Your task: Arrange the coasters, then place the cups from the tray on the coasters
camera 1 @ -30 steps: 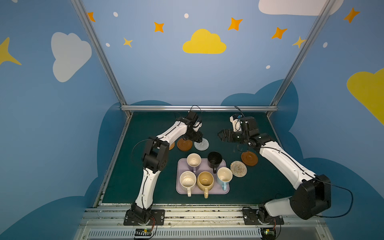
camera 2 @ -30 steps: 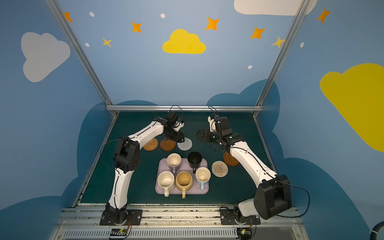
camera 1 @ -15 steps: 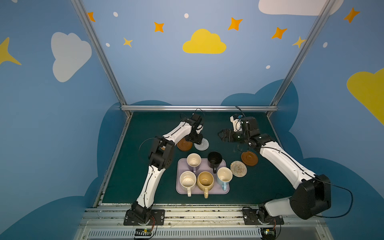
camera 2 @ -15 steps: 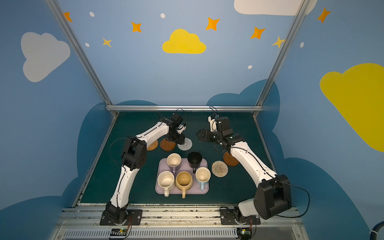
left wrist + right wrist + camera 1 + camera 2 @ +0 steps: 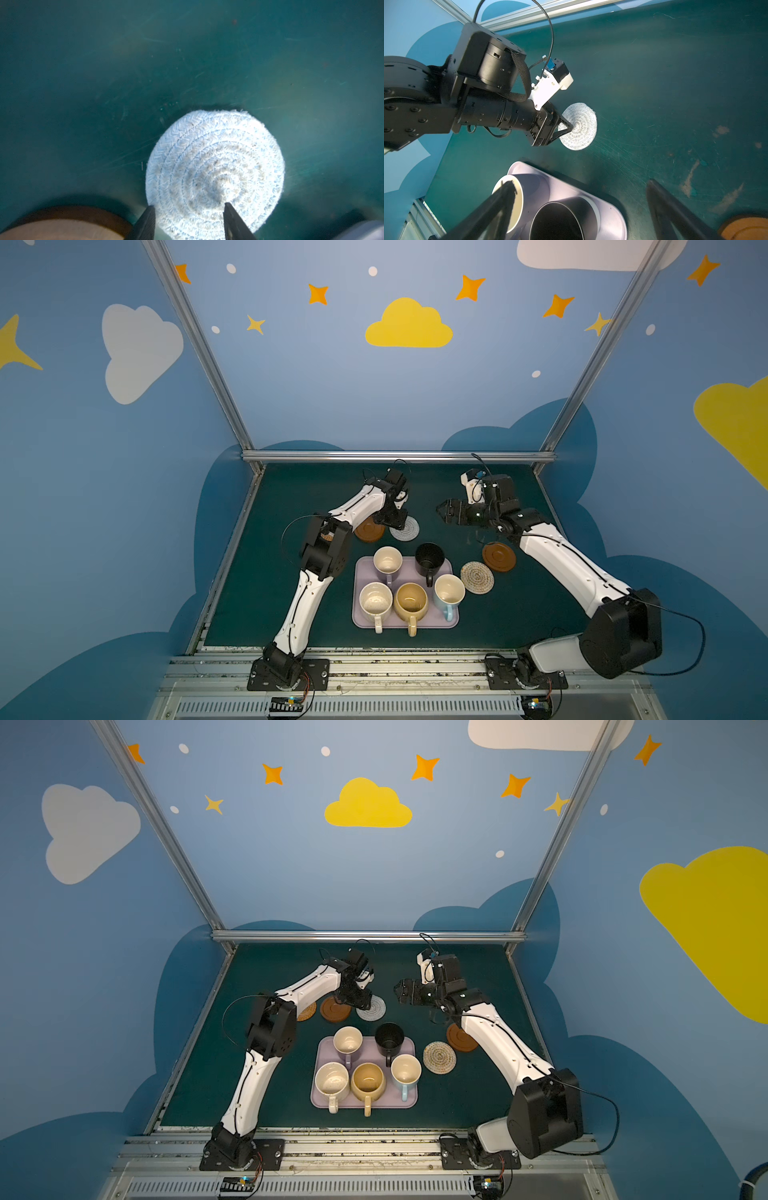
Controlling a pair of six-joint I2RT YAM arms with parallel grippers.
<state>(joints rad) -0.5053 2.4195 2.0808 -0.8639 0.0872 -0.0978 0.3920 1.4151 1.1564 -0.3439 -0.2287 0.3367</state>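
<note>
A: Left gripper?
B: Half-spread, not clamped. Its fingertips are down on the round grey woven coaster, one at its rim, one near its middle. The coaster lies flat just behind the pale lilac rectangular tray.
A: Right gripper?
B: Jaws wide apart, empty, hovering beyond the tray's far right corner.
</note>
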